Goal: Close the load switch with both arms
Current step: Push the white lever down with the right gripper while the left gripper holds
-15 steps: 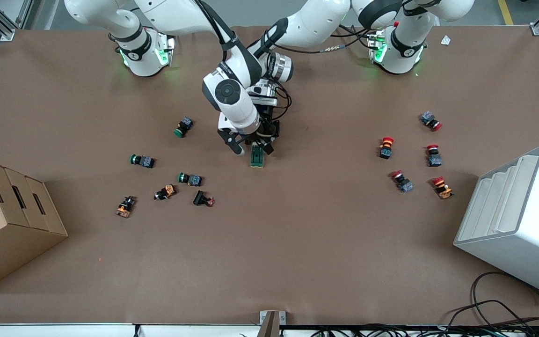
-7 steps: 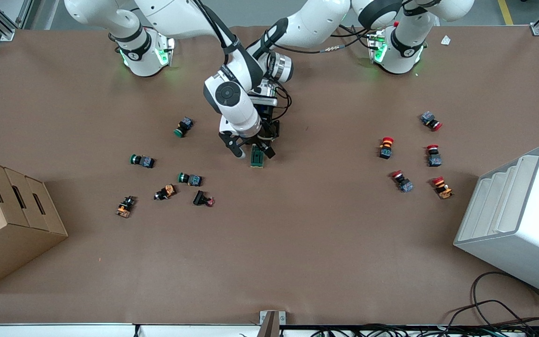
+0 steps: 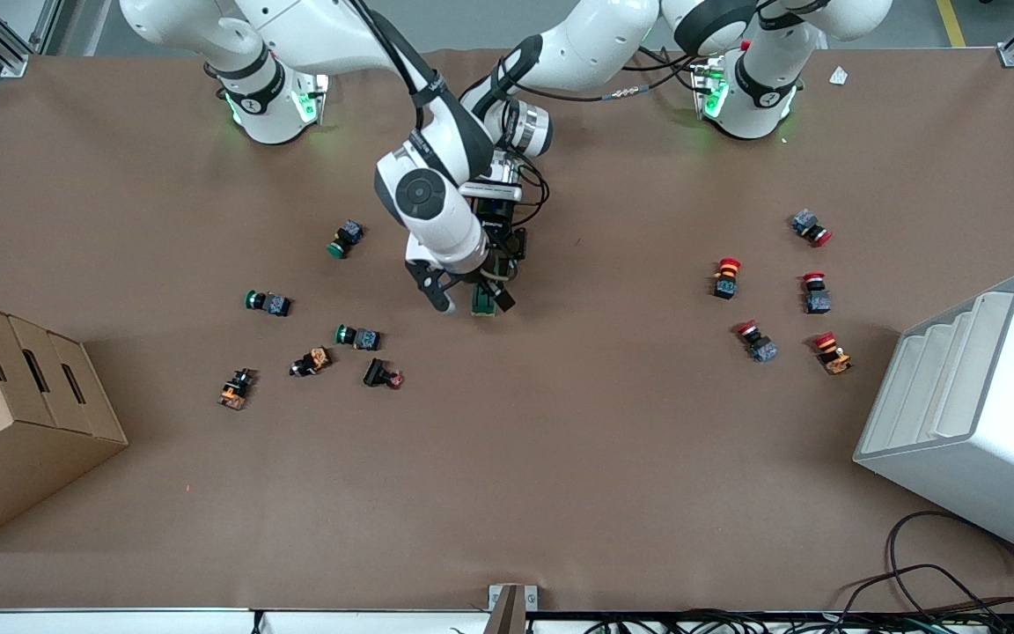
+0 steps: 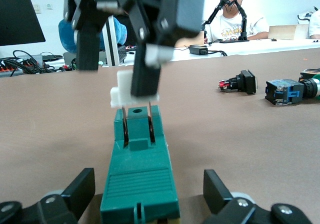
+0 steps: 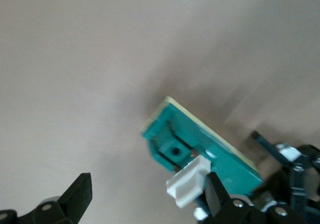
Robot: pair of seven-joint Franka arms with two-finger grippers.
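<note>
The load switch (image 3: 482,306) lies mid-table, a green block (image 4: 140,174) with its white lever (image 4: 127,88) standing up. My left gripper (image 4: 150,190) is open, its fingers (image 4: 81,188) on either side of the block's end with gaps; in the front view it (image 3: 500,255) is mostly hidden under the right hand. My right gripper (image 3: 470,299) is open wide over the switch, and one finger (image 4: 145,69) rests against the lever. The right wrist view shows that lever (image 5: 187,183) against one finger (image 5: 217,194), with the gripper (image 5: 147,194) open.
Green-capped and orange push buttons (image 3: 357,336) lie scattered toward the right arm's end, near a cardboard box (image 3: 23,414). Red-capped buttons (image 3: 725,277) lie toward the left arm's end, near a white bin (image 3: 973,414). Three buttons (image 4: 240,82) show in the left wrist view.
The right hand has shifted toward the front camera and now covers more of the switch. The left gripper and the switch have stayed put.
</note>
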